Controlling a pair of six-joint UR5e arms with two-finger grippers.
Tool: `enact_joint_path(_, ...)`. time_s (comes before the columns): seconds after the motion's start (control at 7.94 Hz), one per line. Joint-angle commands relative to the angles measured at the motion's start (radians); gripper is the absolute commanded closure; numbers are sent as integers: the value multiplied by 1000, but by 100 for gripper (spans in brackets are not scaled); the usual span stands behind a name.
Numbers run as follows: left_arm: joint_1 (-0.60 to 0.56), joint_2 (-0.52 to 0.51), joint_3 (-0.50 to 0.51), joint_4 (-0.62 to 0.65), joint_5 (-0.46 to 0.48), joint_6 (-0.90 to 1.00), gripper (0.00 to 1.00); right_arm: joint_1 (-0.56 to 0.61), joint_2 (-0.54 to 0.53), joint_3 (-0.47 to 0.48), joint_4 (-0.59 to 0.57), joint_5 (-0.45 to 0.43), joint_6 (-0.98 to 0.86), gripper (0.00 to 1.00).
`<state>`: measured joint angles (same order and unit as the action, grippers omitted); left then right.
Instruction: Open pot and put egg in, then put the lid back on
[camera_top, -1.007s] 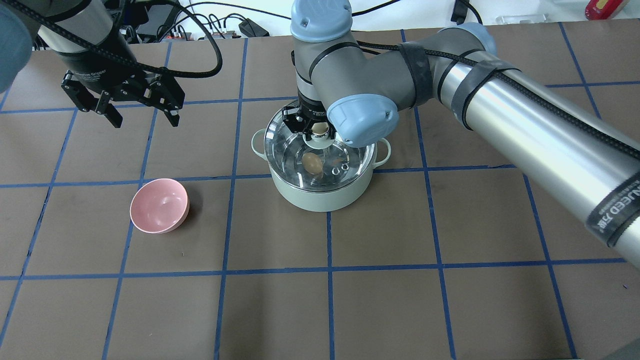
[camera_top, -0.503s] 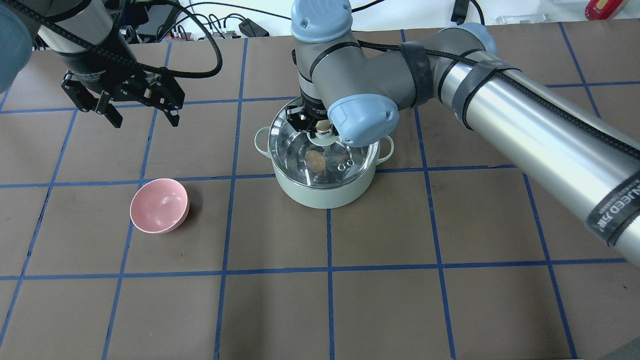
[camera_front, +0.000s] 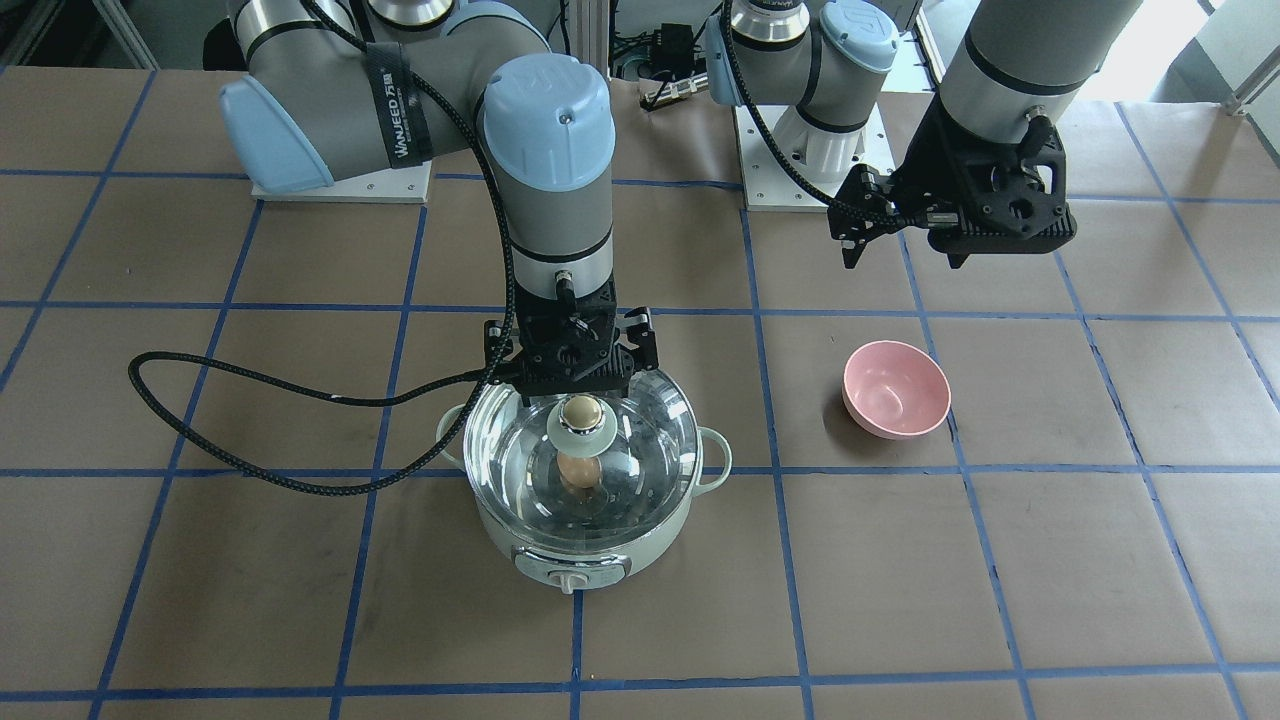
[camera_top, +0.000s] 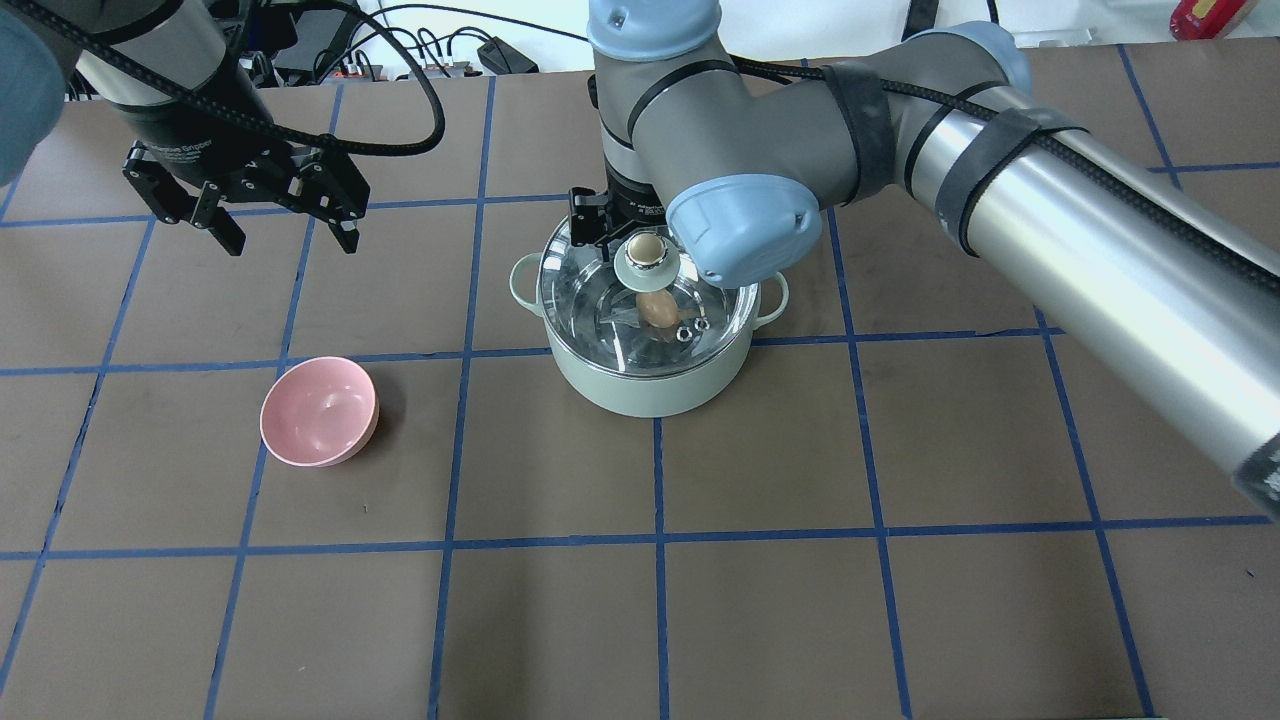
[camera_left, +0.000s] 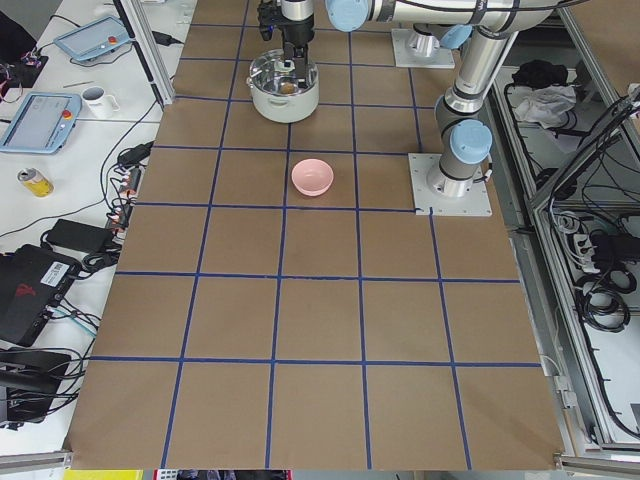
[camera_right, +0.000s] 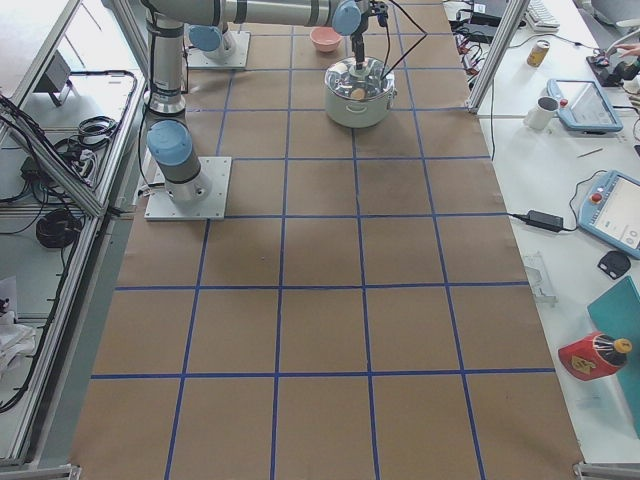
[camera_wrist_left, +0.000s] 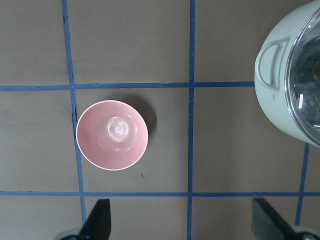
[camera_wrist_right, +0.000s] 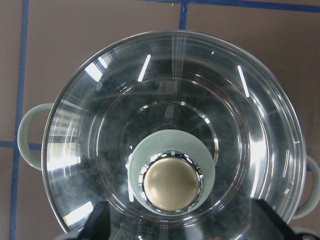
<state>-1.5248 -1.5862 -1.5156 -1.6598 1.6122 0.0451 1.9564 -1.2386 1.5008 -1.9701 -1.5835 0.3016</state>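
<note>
The pale mint-green pot (camera_top: 650, 388) stands mid-table, also in the front view (camera_front: 600, 560). The clear glass lid (camera_top: 600, 300) rests on its rim, beige knob (camera_top: 648, 250) on top. The tan egg (camera_top: 656, 308) lies inside and shows through the glass, as in the front view (camera_front: 577, 470). My right gripper (camera_front: 572, 375) hangs open just above the knob (camera_wrist_right: 172, 185), its fingers (camera_wrist_right: 100, 222) wide on either side, touching nothing. My left gripper (camera_top: 290, 243) is open and empty, high over the table's far left.
A pink bowl (camera_top: 319, 411) sits empty on the table left of the pot, below my left gripper, and shows in the left wrist view (camera_wrist_left: 112, 135). A black cable (camera_front: 250, 400) loops over the table on the right arm's side.
The right gripper has set the lid square on the pot, let go of the knob and lifted a little. The left arm has not moved.
</note>
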Motion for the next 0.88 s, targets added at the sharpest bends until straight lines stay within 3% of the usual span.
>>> enact_joint_path(0.0,0,0,0,0,0,-1,0,-71,-27,-11,13,14,13,0)
enact_joint_path(0.25,0,0,0,0,0,-1,0,-189,-74,-13,22,11,1,0)
enact_joint_path(0.76,0,0,0,0,0,1,0,-332,-171,-11,198,-7,-104,0)
